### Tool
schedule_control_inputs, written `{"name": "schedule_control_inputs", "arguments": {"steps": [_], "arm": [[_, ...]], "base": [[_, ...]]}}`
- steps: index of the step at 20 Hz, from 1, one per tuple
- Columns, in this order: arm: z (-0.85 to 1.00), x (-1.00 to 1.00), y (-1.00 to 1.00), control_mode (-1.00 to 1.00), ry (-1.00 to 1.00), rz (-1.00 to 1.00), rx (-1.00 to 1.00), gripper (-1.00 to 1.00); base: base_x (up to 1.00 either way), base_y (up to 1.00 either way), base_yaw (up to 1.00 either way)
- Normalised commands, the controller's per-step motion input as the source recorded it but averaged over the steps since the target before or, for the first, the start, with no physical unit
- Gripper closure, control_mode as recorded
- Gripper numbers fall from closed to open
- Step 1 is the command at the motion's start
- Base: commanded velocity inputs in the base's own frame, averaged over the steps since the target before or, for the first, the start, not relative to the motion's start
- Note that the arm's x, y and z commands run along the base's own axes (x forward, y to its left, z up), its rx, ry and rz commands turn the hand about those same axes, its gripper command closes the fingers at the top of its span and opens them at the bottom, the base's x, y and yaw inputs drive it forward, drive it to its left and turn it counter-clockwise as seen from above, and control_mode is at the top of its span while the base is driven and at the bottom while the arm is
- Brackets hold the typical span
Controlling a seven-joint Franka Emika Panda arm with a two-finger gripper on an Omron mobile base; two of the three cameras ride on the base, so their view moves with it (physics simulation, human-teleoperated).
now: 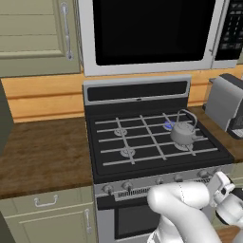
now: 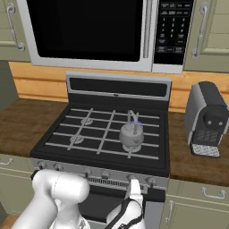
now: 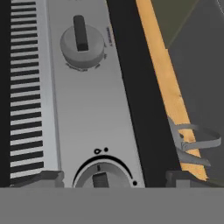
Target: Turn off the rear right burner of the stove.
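At the back right of the stove, the rear right burner glows blue under the black grate bars, just behind a squat grey kettle that sits on the front right burner. Along the steel front strip runs a row of small knobs. The gripper is close against this strip at its right end, fingers spread wide on either side of one knob and holding nothing. A second knob lies farther along the strip. Above the stove hangs a black-windowed microwave, and a grey coffee machine stands on the wooden counter to the right.
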Motion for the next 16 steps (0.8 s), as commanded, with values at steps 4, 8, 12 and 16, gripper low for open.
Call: {"name": "schedule_control_inputs", "arguments": {"steps": [4, 8, 12, 16], "arm": [[0.00, 0.08, -0.11, -1.00, 0.00, 0.00, 0.00, -1.00], [0.09, 0.12, -0.08, -1.00, 0.00, 0.00, 0.02, -1.00], [0.00, 0.20, -0.04, -1.00, 0.00, 0.00, 0.00, -1.00], [0.00, 0.18, -0.01, -1.00, 0.00, 0.00, 0.00, -1.00]], "base": [[0.00, 0.00, 0.00], [0.00, 0.00, 0.00], [0.00, 0.00, 0.00], [0.00, 0.00, 0.00]]}}
